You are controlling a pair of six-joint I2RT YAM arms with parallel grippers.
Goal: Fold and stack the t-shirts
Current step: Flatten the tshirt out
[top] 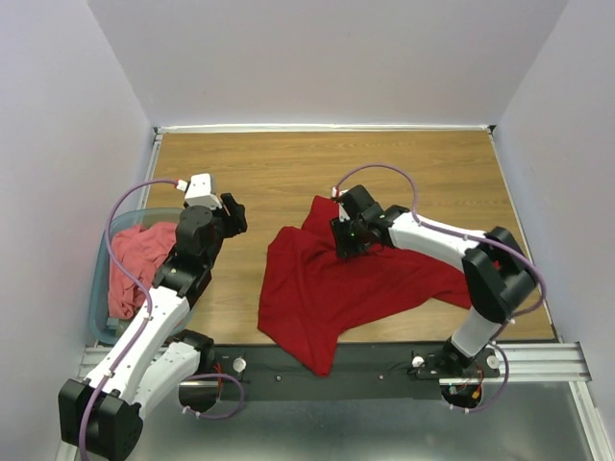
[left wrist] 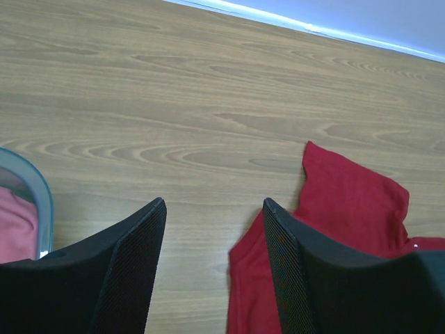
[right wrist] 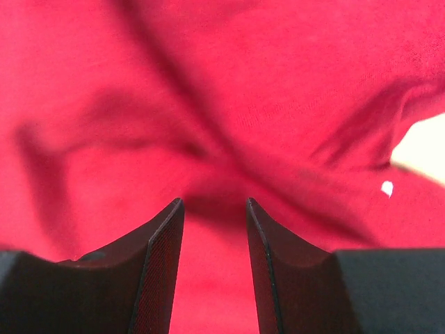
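Right gripper point(right wrist: 214, 202) is hovering, fingers narrowly parted, over the limp, bright red shirt point(top: 327, 288); best pinching its bunched top edge. Left gripper point(left wrist: 214, 203) is hanging partly open beside the shirt.

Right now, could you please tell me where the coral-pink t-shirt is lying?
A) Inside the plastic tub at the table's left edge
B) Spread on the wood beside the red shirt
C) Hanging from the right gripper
A: the coral-pink t-shirt sits bunched inside the translucent tub at the left edge, while only the red t-shirt lies on the wooden table.
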